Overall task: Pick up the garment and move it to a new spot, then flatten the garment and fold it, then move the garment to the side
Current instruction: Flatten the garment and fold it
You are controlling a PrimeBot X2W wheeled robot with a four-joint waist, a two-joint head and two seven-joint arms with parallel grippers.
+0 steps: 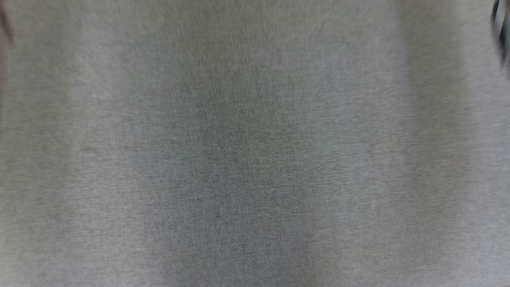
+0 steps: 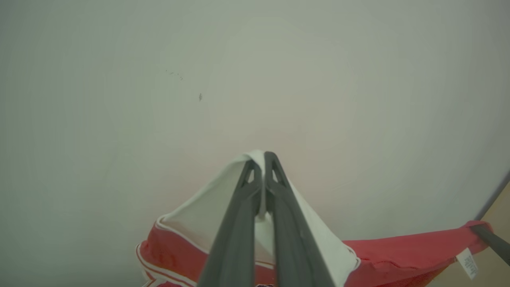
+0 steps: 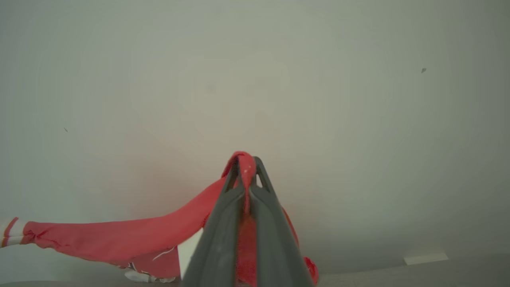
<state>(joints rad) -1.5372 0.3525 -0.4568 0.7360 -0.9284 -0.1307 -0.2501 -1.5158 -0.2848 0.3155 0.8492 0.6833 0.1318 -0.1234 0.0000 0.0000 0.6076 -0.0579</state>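
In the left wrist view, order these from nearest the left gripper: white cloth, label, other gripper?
1. White cloth, clamped in the left gripper.
2. Label, hanging at lower right.
3. Right gripper, far right, just past the label.

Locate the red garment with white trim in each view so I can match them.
Head view: blurred grey weave; too unclear to place it.
Left wrist view: red garment with white trim, bottom centre, white panel pinched in the shut left gripper, red cloth running lower right.
Right wrist view: bottom centre, red fold pinched in the shut right gripper, red cloth trailing lower left.
Shared landmark: plain pale surface behind.
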